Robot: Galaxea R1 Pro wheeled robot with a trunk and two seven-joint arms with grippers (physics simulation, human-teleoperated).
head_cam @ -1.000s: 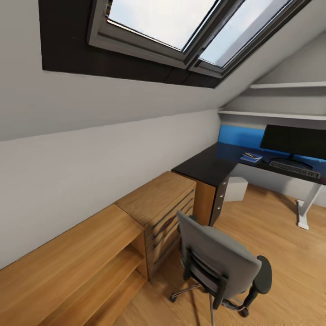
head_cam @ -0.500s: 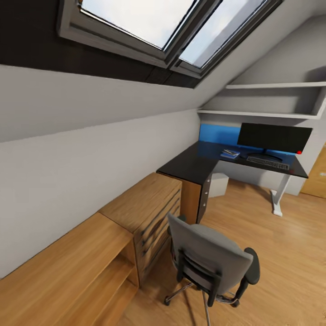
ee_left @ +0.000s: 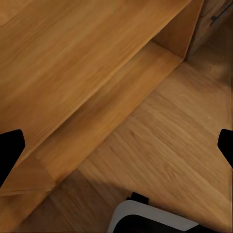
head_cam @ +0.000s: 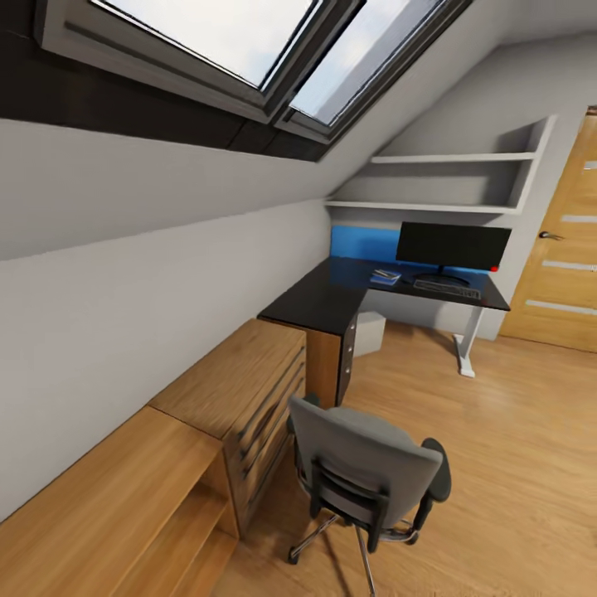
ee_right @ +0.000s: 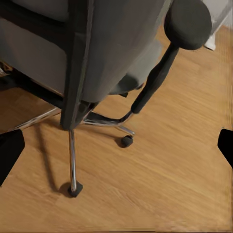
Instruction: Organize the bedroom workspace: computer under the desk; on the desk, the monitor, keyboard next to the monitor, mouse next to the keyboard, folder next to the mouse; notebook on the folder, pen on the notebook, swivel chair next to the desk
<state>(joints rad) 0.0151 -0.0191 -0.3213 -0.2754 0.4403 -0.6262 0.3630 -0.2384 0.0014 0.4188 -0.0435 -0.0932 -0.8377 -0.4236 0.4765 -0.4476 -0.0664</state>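
Grey swivel chair (head_cam: 365, 477), low in frame, should roll easily if pushed by its stiff backrest toward the worktop (head_cam: 332, 303); both pincers gape wide, empty

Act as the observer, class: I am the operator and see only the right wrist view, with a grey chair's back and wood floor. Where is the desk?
Observer: In the head view the desk stands beyond the swivel chair, apart from it, in the far corner.
Operator: What is on it?
Observer: The monitor, with the keyboard in front of it and the folder to the keyboard's left.
Operator: And the computer?
Observer: A light box, likely the computer, sits on the floor under the desk.
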